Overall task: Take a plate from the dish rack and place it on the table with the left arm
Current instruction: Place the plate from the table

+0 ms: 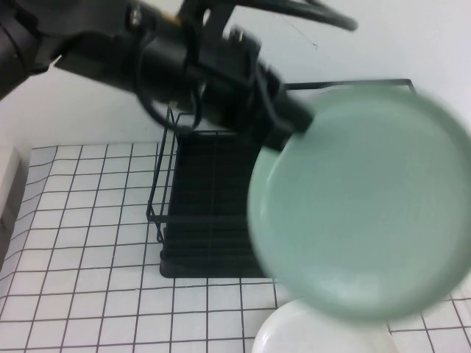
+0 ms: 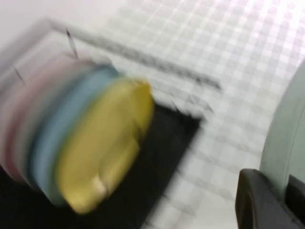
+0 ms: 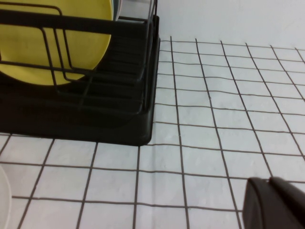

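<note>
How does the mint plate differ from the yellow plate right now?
1. Place: the mint plate is in the air, out of the rack; the yellow plate stands in the rack.
2. Hold: the left gripper grips the mint plate's rim; nothing touches the yellow plate.
3. Colour: pale green against yellow.
Both are round and plain. The right gripper sits low over the table, beside the rack.

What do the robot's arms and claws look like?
The left arm is chunky, black and dark grey, looped with black cables. Its left claw has black fingers. Of the right claw, only a rounded black piece shows.
</note>
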You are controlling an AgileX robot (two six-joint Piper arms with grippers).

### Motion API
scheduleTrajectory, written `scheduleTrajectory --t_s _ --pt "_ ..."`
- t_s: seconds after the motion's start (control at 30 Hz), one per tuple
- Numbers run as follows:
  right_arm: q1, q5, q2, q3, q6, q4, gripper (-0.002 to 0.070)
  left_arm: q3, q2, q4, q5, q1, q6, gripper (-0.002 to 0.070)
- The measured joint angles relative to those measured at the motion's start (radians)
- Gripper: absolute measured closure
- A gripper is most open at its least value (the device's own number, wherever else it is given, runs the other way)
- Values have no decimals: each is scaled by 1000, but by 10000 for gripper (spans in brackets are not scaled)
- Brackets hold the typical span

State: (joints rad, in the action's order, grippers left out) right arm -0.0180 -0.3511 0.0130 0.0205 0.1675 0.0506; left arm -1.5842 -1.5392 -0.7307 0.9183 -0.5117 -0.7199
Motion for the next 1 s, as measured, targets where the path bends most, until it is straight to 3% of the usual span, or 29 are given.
scheduleTrajectory --t_s 0.13,0.27,0.47,0.73,1.0 --pt "0 0 0 0 0 0 678 27 0 123 207 -43 182 668" --pt "0 0 0 0 0 0 678 85 0 189 274 -141 270 669" --pt "0 0 0 0 0 0 678 249 0 213 134 -256 330 669" --pt "0 0 0 0 0 0 678 464 -24 220 -185 -247 438 669" --pt "0 0 0 0 0 0 678 478 -157 229 -276 -240 497 669"
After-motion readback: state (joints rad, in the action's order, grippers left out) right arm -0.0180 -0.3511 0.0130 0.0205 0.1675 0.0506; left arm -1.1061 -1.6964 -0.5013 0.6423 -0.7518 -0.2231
